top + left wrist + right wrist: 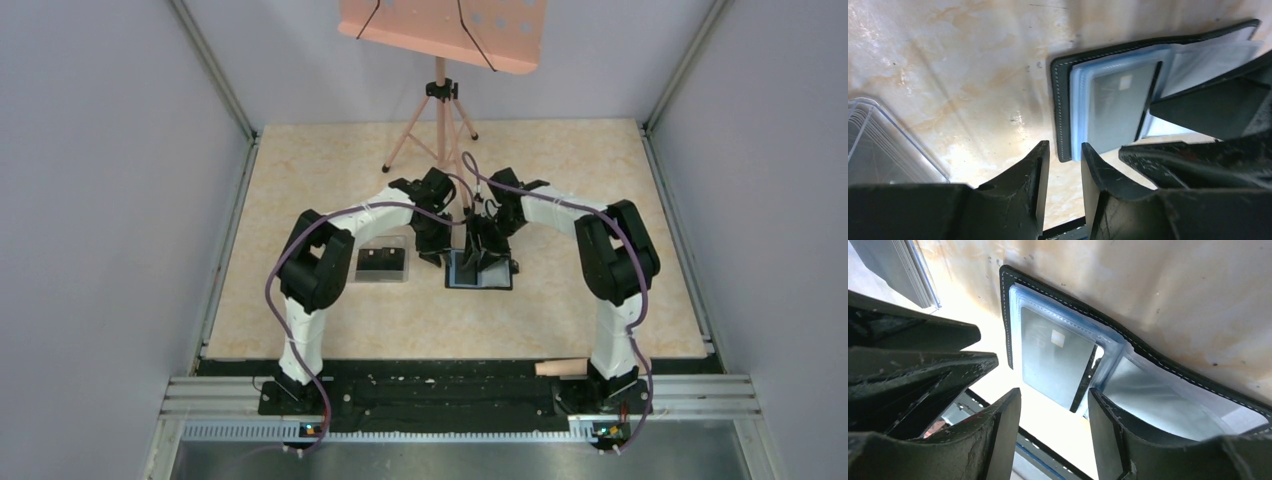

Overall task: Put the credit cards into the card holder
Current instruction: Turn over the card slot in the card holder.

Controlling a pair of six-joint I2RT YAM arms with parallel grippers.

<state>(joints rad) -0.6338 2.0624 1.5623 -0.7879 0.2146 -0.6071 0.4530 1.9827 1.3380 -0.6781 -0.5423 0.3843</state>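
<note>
The open card holder (470, 276) lies at the centre of the overhead frame on a mottled beige surface (330, 170). One credit card (1120, 112) with a pale chip patch sits in its bluish sleeves. The right hand (1054, 392) hangs over that card with its fingers spread and nothing between them. The left hand (1065, 160), fingers narrowly parted and holding nothing, sits at the holder's left edge. Left of the holder stands a clear plastic box (383, 262) with dark contents. Pale grey walls (100, 200) close in the sides. A salmon music stand (440, 30) on a tripod occupies the top centre, and a metal rail (460, 395) runs along the bottom.
</note>
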